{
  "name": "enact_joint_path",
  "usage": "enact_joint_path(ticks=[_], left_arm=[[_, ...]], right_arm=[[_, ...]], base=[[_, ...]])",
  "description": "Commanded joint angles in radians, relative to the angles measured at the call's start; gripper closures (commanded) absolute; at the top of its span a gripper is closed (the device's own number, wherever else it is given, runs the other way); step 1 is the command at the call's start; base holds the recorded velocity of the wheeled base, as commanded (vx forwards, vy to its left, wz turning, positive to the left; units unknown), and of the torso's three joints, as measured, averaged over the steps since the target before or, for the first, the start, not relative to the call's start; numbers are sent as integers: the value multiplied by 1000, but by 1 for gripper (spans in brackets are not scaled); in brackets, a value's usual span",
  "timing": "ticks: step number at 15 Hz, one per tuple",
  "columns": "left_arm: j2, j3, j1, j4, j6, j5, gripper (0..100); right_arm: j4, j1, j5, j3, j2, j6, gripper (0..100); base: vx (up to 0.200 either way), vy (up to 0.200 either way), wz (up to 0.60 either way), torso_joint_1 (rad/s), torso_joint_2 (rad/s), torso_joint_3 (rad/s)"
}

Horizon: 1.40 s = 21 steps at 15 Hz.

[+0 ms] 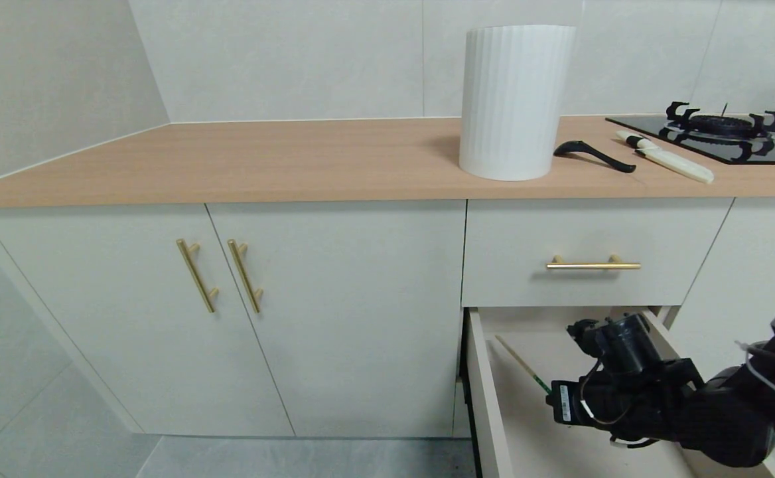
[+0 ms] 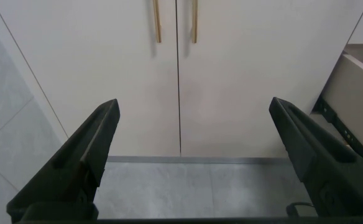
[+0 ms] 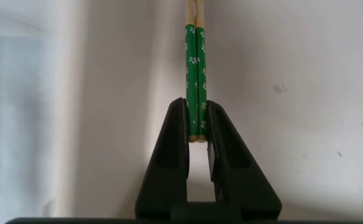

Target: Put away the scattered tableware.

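Found the right pincer (image 1: 552, 396) (image 3: 197, 109) low inside the open drawer (image 1: 486, 392), clamped on the chopsticks (image 1: 519, 360) (image 3: 196, 62); saw both fingers (image 3: 176, 149) pressed against the green, flower-printed ends, with the bare wooden lengths running straight out ahead of the tips; could not tell whether the far tips touched the drawer floor or hung just above it. Noted the drawer's pale side wall just to the left of that pincer; saw directly above it the closed upper drawer (image 1: 527, 232) with its gold bar handle (image 1: 593, 265). Saw higher still, on the countertop (image 1: 261, 159), a tall white ribbed container (image 1: 513, 99), above and slightly left of the pincer; noted to the right of the container a curved black utensil (image 1: 593, 155) lying flat, then a white knife (image 1: 671, 161), then the black hob (image 1: 719, 133) at the far end; judged all of these well apart from the pincer.

Found the left pincer (image 2: 194, 109) spread wide apart and holding nothing; saw the two cabinet doors (image 2: 107, 81) squarely ahead of its tips, with the twin gold handles (image 2: 157, 22) on them near the seam; noted grey floor tiles (image 2: 188, 186) beneath the gap, and the edge of the open drawer off beyond one finger.
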Motion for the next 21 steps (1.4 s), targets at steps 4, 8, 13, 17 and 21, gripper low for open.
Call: enact_joint_path(ticks=[4, 8, 13, 17, 21], left_arm=[[2, 0, 0, 0, -2, 0, 0], [2, 0, 0, 0, -2, 0, 0], [2, 0, 0, 0, 0, 0, 0], [2, 0, 0, 0, 0, 0, 0], [2, 0, 0, 0, 0, 0, 0]], right_arm=[[-8, -9, -6, 0, 140, 2, 100], [-9, 5, -12, -5, 236, 0, 100], [-84, 5, -51, 0, 269, 0, 100], [-84, 5, -51, -3, 279, 2, 100], [-86, 3, -54, -3, 281, 0, 100]], base=[[0, 0, 0, 0, 0, 0], [0, 0, 0, 0, 0, 0], [0, 0, 0, 0, 0, 0], [0, 0, 0, 0, 0, 0], [0, 0, 0, 0, 0, 0]])
